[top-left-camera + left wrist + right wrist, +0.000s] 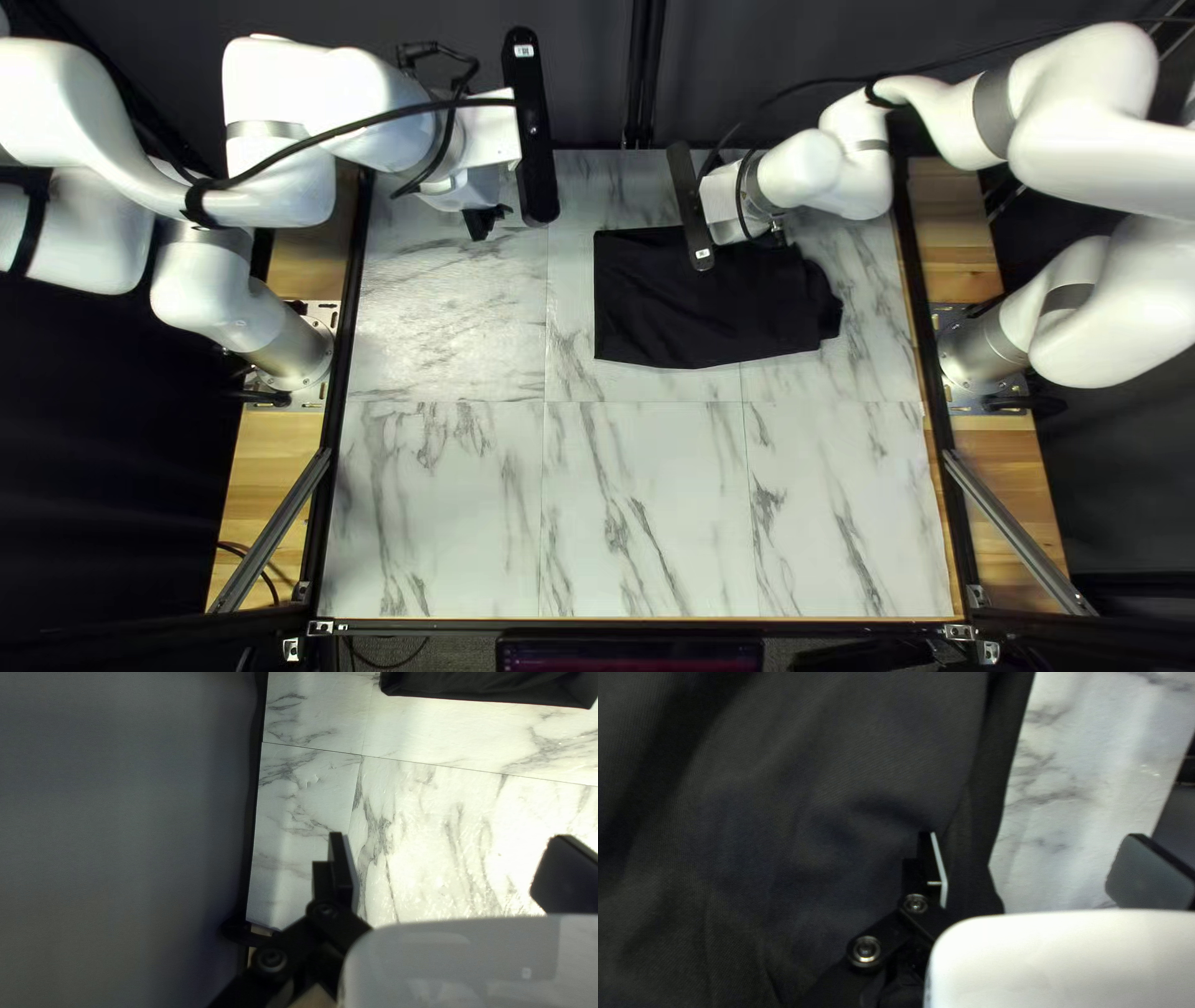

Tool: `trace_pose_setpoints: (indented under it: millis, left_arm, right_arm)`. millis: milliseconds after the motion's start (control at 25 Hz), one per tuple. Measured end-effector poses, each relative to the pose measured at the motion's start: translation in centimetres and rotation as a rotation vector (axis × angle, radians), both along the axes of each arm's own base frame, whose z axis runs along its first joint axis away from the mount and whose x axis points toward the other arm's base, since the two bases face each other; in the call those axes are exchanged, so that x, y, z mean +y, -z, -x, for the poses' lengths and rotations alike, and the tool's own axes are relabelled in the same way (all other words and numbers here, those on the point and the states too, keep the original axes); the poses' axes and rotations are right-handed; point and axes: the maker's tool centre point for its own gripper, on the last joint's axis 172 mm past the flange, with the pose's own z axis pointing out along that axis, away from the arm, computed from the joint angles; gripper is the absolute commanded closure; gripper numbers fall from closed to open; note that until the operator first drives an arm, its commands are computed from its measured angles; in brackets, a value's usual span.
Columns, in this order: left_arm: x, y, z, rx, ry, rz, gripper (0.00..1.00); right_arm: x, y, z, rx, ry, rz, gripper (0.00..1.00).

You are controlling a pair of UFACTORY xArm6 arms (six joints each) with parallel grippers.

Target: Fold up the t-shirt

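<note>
The black t-shirt (710, 311) lies as a folded, roughly rectangular bundle on the marble table, its left part flat and its right end bunched. My left gripper (486, 222) is over the table left of the shirt; in the left wrist view the left gripper (453, 868) stands open above bare marble, with part of the shirt (492, 686) beyond it. At the shirt's far edge is my right gripper (777, 229). From the right wrist, the right gripper (1042, 870) is open, one finger over the shirt (803, 796), the other over marble past its edge.
Bare marble tabletop (647, 498) spans the near half. A dark curtain (585, 75) hangs behind the far edge, close to both grippers. Black frame rails (346, 311) run along the table's sides.
</note>
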Motion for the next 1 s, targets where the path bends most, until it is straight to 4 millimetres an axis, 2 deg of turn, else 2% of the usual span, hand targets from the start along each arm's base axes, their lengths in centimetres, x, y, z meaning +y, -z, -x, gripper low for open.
trace_pose_setpoints:
  millis: [160, 320, 560, 760, 1000]
  left_arm:
    - [0.0, 0.0, 0.0, 0.0, 0.0, 0.0, 0.0]
    - [0.0, 0.0, 0.0, 0.0, 0.0, 0.0, 0.0]
    - [0.0, 0.0, 0.0, 0.0, 0.0, 0.0, 0.0]
    - [0.0, 0.0, 0.0, 0.0, 0.0, 0.0, 0.0]
    - [0.0, 0.0, 0.0, 0.0, 0.0, 0.0, 0.0]
  right_arm:
    - [2.3, -1.8, -0.6, -0.023, -0.011, 0.017, 0.0]
    - [3.1, -1.2, -1.7, -0.036, -0.03, 0.015, 0.0]
    - [1.4, 1.4, -2.9, -0.022, -0.052, -0.006, 0.0]
    - [0.1, 2.4, -3.0, -0.007, -0.051, -0.016, 0.0]
    - [-0.4, 3.2, -3.3, 0.009, -0.049, -0.019, 0.0]
